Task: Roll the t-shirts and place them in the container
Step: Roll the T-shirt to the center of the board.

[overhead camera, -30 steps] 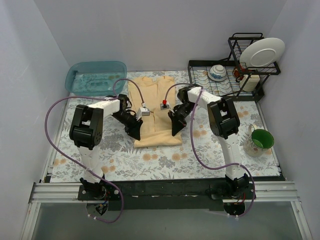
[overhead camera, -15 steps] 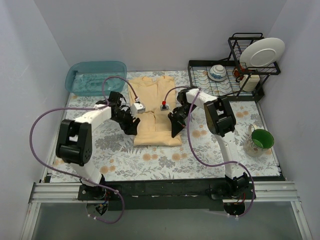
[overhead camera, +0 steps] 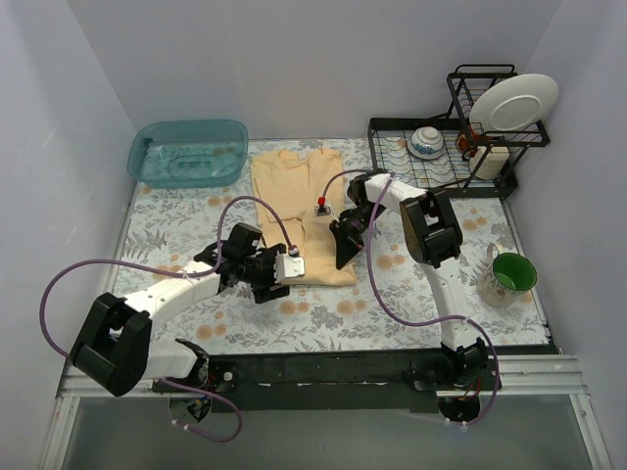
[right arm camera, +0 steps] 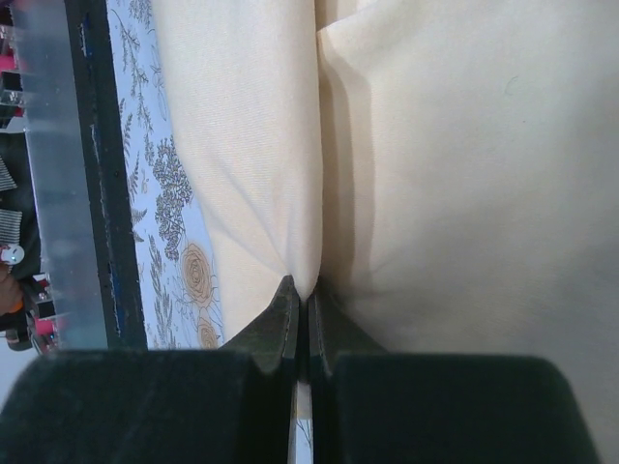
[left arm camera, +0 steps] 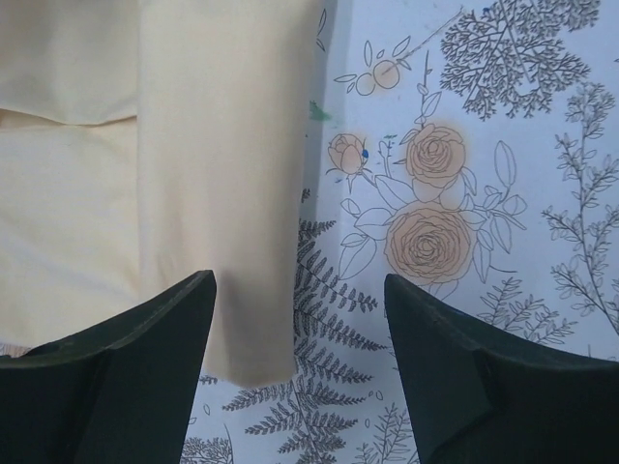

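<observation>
A floral-patterned worktop (overhead camera: 323, 318) carries a pale yellow t-shirt (overhead camera: 294, 176), which lies flat with its sides folded inward to form a long narrow strip. Its collar points away from the robot.

The left arm (overhead camera: 181, 284) stretches low toward the shirt's near left corner. The right arm (overhead camera: 411, 206) bends in toward the shirt's right edge. A black dish rack (overhead camera: 441, 162) stands beyond the shirt's right side, and a teal basin (overhead camera: 186, 152) sits beyond its left shoulder. A green mug (overhead camera: 512, 274) stands well to the right of the shirt's hem.

The left jaws are spread wide and hold nothing. They hover over the hem (left arm camera: 242, 358), one finger above the folded cloth and the other above bare worktop. The right jaws are closed tight, and creases running to their tips suggest they pinch a fold at the shirt's right side.

The step in hand appears to be taking hold of the hem to begin the roll. To do it well, the left jaws should drop squarely onto the hem corner and catch every folded layer. Both arms should then turn the edge over at an even pace so the roll stays straight and tight.
</observation>
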`<state>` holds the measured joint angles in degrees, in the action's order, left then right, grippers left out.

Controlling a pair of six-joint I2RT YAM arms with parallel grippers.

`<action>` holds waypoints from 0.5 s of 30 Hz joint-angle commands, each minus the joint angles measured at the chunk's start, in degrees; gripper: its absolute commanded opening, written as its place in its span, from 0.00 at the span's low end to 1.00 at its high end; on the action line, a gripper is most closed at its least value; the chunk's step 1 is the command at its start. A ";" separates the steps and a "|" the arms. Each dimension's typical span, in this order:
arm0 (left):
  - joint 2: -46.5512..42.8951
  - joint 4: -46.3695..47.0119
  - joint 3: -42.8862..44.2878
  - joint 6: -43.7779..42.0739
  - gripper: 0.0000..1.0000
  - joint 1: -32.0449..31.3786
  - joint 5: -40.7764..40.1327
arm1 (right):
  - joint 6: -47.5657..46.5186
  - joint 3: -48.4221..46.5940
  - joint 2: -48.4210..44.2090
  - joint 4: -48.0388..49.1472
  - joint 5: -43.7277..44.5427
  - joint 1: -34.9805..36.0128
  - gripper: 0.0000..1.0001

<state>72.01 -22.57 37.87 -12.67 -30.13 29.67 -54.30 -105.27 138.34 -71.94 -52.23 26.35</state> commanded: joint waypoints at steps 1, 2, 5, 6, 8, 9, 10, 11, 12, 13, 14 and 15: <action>1.55 7.09 -1.91 -0.96 0.70 -1.60 -5.66 | -1.77 0.33 1.58 3.74 2.75 -0.25 0.01; 1.90 7.62 -2.35 -1.04 0.70 -1.69 -6.20 | -1.94 0.42 1.58 3.56 2.57 -0.25 0.01; 3.31 7.98 -3.15 -1.40 0.64 -1.86 -6.20 | -2.47 0.95 1.67 3.48 2.13 -0.25 0.01; 3.75 7.54 -3.24 -1.66 0.56 -2.04 -5.94 | -2.47 0.95 1.67 3.48 2.04 -0.25 0.01; 4.81 6.48 -3.76 -2.53 0.47 -2.30 -6.37 | -2.74 0.77 1.93 3.39 1.78 -0.25 0.01; 5.24 6.66 -3.94 -2.71 0.36 -2.48 -6.90 | -2.74 0.68 1.93 3.30 1.60 -0.25 0.01; 5.60 6.57 -4.03 -2.71 0.31 -2.56 -7.34 | -2.74 0.60 1.93 3.30 1.43 -0.33 0.01; 6.73 6.66 -3.94 -2.37 0.26 -2.57 -8.39 | -2.65 0.60 1.84 3.39 1.34 -0.33 0.01; 7.35 6.31 -3.25 -2.36 0.21 -2.57 -8.75 | -2.65 0.51 1.67 3.30 1.34 -0.33 0.01; 7.88 5.00 -2.63 -2.02 0.12 -2.57 -8.93 | -2.56 0.60 0.71 3.47 1.43 -0.33 0.09; 8.67 4.55 -1.93 -1.66 0.10 -2.57 -8.84 | -2.39 1.12 -0.17 4.17 1.43 -0.77 0.18; 8.85 4.03 -0.53 -0.88 0.09 -2.22 -7.88 | -2.30 1.82 -1.40 5.05 1.43 -1.12 0.33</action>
<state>78.91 -15.00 35.29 -14.57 -32.45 22.46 -54.57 -105.14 138.43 -71.88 -52.99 26.28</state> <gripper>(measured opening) 0.130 0.143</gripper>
